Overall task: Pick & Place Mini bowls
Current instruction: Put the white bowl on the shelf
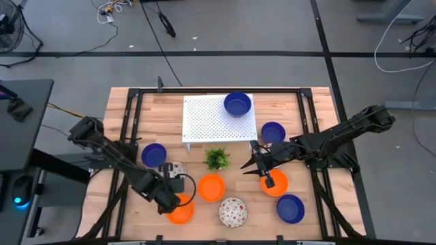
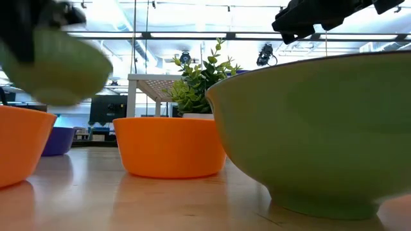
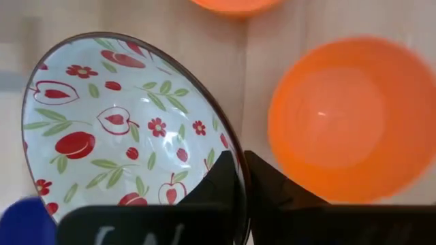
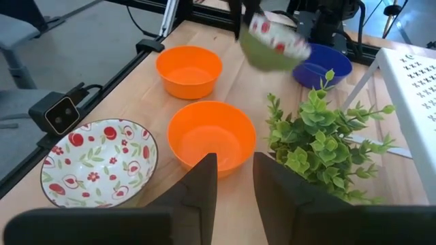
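Note:
My left gripper [image 1: 170, 178] is shut on a white bowl with red fruit print and a green outside [image 3: 116, 129], lifted above the table's near left part; it shows in the air in the low view [image 2: 58, 67] and the right wrist view [image 4: 272, 37]. Below it sits an orange bowl [image 1: 180, 209]. A second orange bowl [image 1: 212, 187], a second printed bowl [image 1: 233, 211] and a third orange bowl [image 1: 275, 182] rest on their bases. My right gripper [image 1: 253, 162] hovers open and empty beside the plant [image 1: 216, 158], near the right orange bowl. My left gripper holds the printed bowl by its rim [image 3: 228, 139], one finger inside the hollow and one [image 3: 272, 184] outside against the wall. The bowl is lifted clear of the table and tilted, its inside turned toward the wrist camera.
Blue bowls stand at the left [image 1: 154, 154], near right [image 1: 291, 207], right of the rack [image 1: 272, 132] and on the white perforated rack [image 1: 237, 103]. The rack [image 1: 204, 121] takes the far middle. Bare wood [image 1: 129, 211] lies along the near left edge.

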### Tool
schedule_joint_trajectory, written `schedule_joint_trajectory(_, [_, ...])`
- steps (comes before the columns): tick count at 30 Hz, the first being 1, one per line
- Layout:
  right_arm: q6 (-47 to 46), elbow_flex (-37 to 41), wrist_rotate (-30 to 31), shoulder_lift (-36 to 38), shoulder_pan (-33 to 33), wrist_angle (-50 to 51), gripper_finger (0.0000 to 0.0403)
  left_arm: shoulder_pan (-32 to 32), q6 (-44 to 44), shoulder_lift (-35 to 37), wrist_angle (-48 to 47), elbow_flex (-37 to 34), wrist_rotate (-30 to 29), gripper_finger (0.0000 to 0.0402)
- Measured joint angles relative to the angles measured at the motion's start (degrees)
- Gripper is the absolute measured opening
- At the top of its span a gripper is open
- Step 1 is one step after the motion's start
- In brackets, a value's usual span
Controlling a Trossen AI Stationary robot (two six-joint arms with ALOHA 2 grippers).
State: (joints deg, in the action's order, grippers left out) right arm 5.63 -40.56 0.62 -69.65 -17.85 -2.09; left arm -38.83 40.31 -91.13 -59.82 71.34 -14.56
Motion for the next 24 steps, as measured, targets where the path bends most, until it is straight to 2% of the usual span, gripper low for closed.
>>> schedule_joint_trajectory(6, [0.02, 0.0, 0.01, 0.0, 0.0, -0.02, 0.0097, 2.09, 4.21, 0.02, -18.15, 16.58, -4.78, 0.0015])
schedule_joint_trajectory(11, [0.81, 0.0, 0.17, 0.0, 0.0, -0.04, 0.0097, 11.16, -9.5, 0.07, -19.22, 24.52, -8.55, 0.0015])
schedule_joint_trajectory(18, [0.9, 0.02, 0.15, 0.0, 0.02, -0.07, 0.0097, 30.33, -30.29, 0.04, -15.89, 26.17, -5.03, 0.0015])
schedule_joint_trajectory(24, [0.87, 2.8, 0.13, -0.02, 0.02, -2.55, 0.0097, 43.22, -41.16, -0.61, -11.4, 26.17, -2.08, 0.0016])
